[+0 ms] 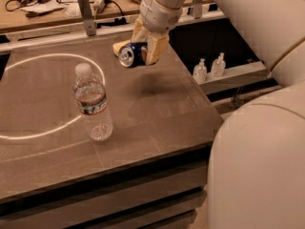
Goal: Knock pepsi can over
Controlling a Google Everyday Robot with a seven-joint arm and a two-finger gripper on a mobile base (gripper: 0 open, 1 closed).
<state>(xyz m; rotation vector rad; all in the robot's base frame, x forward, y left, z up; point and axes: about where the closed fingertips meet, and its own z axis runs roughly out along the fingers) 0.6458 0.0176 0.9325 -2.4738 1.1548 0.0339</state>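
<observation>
The pepsi can (131,54) is dark blue and tipped on its side, its silver top facing front-left, at the far middle of the brown table (157,113). My gripper (138,48) comes down from the top. Its tan fingers (156,46) stand on either side of the can and are shut on it. The can seems to sit a little above the table surface; a shadow lies below and to its right.
A clear water bottle (92,102) with a white cap stands upright front-left, just outside a white circle marked on the table. A metal post (86,13) stands at the far edge. Two small bottles (209,68) sit on a ledge to the right. My arm fills the right side.
</observation>
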